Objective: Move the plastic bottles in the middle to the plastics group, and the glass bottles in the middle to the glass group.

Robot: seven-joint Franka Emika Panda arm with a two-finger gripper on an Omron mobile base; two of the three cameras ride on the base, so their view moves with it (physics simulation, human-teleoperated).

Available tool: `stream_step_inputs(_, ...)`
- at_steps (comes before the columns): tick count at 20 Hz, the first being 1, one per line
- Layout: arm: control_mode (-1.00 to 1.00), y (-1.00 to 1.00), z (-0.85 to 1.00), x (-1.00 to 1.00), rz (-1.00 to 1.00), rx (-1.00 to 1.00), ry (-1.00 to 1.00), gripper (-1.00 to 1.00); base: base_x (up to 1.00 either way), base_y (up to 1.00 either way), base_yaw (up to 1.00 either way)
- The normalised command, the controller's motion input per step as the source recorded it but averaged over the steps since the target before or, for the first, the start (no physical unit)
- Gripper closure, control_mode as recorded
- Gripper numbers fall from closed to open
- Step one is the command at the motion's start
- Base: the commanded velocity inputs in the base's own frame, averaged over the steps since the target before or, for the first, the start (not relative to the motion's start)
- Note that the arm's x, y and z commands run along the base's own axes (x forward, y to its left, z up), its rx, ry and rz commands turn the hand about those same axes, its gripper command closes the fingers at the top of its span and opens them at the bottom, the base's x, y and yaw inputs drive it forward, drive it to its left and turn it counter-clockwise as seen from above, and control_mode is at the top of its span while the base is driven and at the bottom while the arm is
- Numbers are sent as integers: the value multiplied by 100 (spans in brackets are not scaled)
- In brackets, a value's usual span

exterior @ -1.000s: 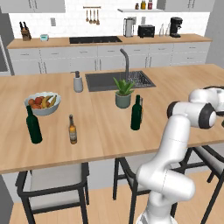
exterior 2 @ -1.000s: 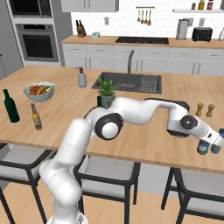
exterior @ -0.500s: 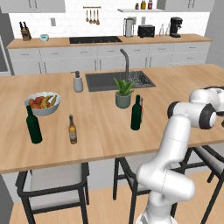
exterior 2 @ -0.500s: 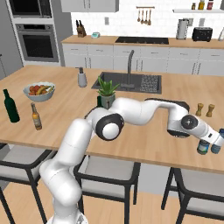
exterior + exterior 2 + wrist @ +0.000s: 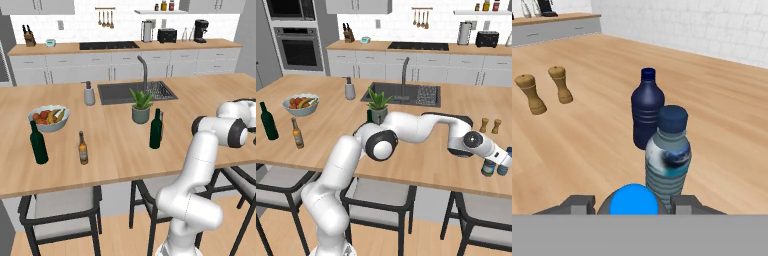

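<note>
Seen along the hand: blue round marker nearest, between the finger tips. Just beyond, clear ribbed bottle (image 5: 668, 160) with dark cap; behind it, dark blue bottle (image 5: 646, 116), upright. Two wooden shakers (image 5: 544, 90) far left on wooden counter (image 5: 712, 115).

A long light-wood kitchen island counter (image 5: 115, 150) carries a scattered spread. Near its left end a pale bowl of mixed fruit (image 5: 48, 118) sits beside a tall dark green wine bottle (image 5: 38, 144) and a small amber beer bottle with a pale label (image 5: 83, 148). A grey pump soap dispenser (image 5: 89, 94) stands by the sunken dark sink (image 5: 136, 92). Toward the middle, a potted green plant (image 5: 141, 106) stands near a second dark green wine bottle (image 5: 156, 129). At the right end, two wooden salt-and-pepper shakers (image 5: 544, 89) stand together, with a dark blue plastic bottle (image 5: 647, 108) just behind a clear ribbed plastic water bottle (image 5: 668, 158).
</note>
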Motion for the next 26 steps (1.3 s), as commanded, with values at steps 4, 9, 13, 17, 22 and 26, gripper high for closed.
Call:
stream_step_inputs(4, -100, 0, 0, 0, 0, 0, 0, -100, 0, 0, 0)
stream_step_inputs(9, -100, 0, 0, 0, 0, 0, 0, -100, 0, 0, 0)
stream_step_inputs(13, -100, 0, 0, 0, 0, 0, 0, -100, 0, 0, 0)
stream_step_inputs(17, -100, 0, 0, -1, 0, 0, 0, -100, 0, 0, 0)
stream_step_inputs(22, -100, 5, 1, -53, 0, 0, 9, -100, 0, 0, 0)
stream_step_inputs(26, -100, 47, 3, -62, 0, 0, 24, -100, 0, 0, 0)
